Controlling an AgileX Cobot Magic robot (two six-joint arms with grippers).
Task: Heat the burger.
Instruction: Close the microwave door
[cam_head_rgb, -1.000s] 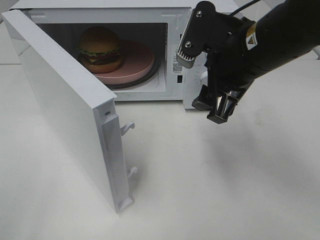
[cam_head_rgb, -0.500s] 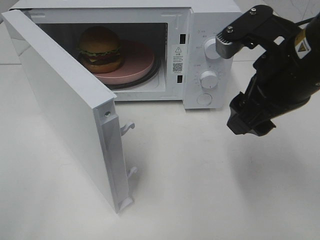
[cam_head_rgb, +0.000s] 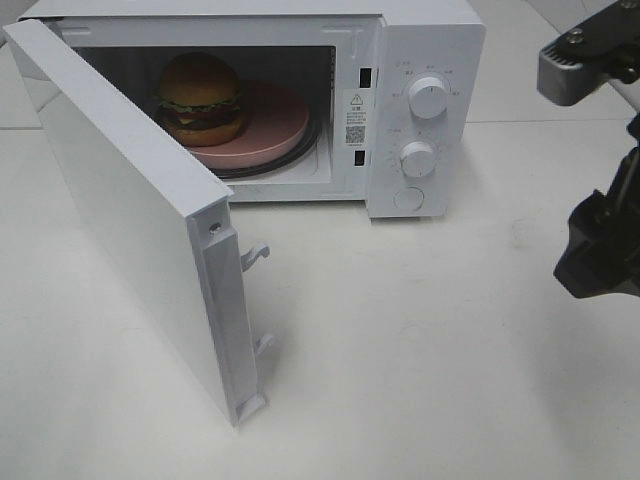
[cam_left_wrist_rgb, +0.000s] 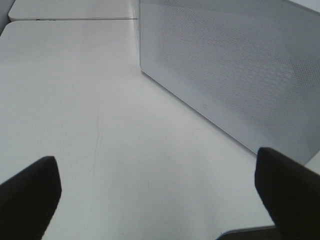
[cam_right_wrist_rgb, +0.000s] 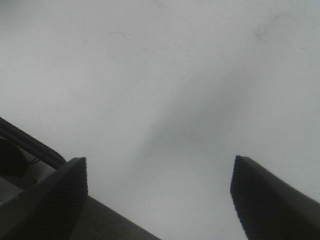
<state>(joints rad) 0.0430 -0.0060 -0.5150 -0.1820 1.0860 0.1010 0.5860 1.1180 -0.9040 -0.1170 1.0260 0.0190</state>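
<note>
The burger (cam_head_rgb: 200, 98), with golden bun, lettuce and dark patty, sits on a pink round plate (cam_head_rgb: 270, 125) inside the open white microwave (cam_head_rgb: 425, 40). The microwave door (cam_head_rgb: 130, 215) stands swung wide open toward the front left. My right gripper (cam_head_rgb: 600, 255) hangs at the far right edge of the exterior view, well away from the microwave, open and empty over bare table (cam_right_wrist_rgb: 160, 100). My left gripper (cam_left_wrist_rgb: 155, 200) is open and empty, out of the exterior view, facing the outer mesh face of the door (cam_left_wrist_rgb: 235, 65).
The microwave's two knobs (cam_head_rgb: 428, 97) and a round button are on its right panel. Two door latch hooks (cam_head_rgb: 256, 254) stick out of the door's free edge. White table (cam_head_rgb: 420, 350) surrounds the microwave.
My right arm has pulled back from in front of the microwave's control panel to the far right edge of the view. The burger, plate and door have not moved.
</note>
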